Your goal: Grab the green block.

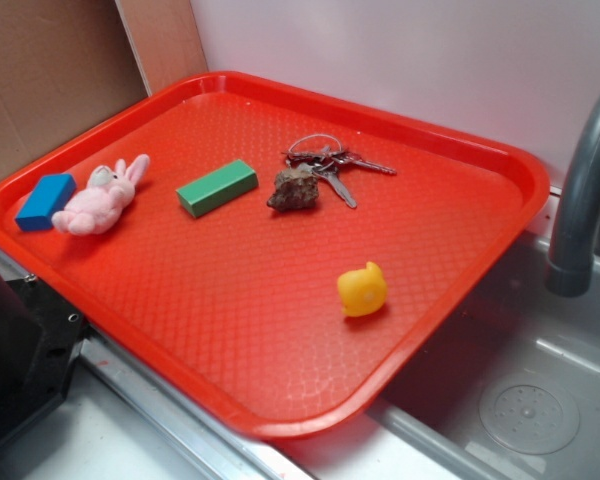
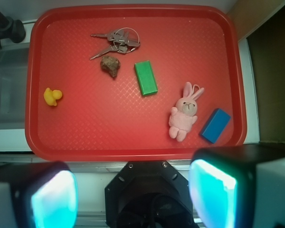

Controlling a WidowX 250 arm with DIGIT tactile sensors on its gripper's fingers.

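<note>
1. 1 red tray (image 1: 500, 160) (image 2: 133, 154) is seen, holding all the small objects.
2. 1 green block (image 1: 216, 187) (image 2: 146, 78) is counted on it.
3. 1 blue block (image 1: 45, 200) (image 2: 216, 125) is counted.
4. 1 pink plush bunny (image 1: 102, 196) (image 2: 184, 116) is counted.
5. 1 brown rock (image 1: 294, 189) (image 2: 110, 65) is counted.
6. 1 yellow rubber duck (image 1: 362, 289) (image 2: 52, 96) is counted.
7. 1 bunch of keys (image 1: 330, 163) (image 2: 116, 41) on a ring is seen; the number of keys in it cannot be fixed exactly.
8. 1 grey faucet (image 1: 583, 190) (image 2: 4, 26) is seen beside the tray.
9. 1 gripper (image 2: 133, 194) is shown in the wrist view, with 2 fingers (image 2: 54, 199) counted.
</note>
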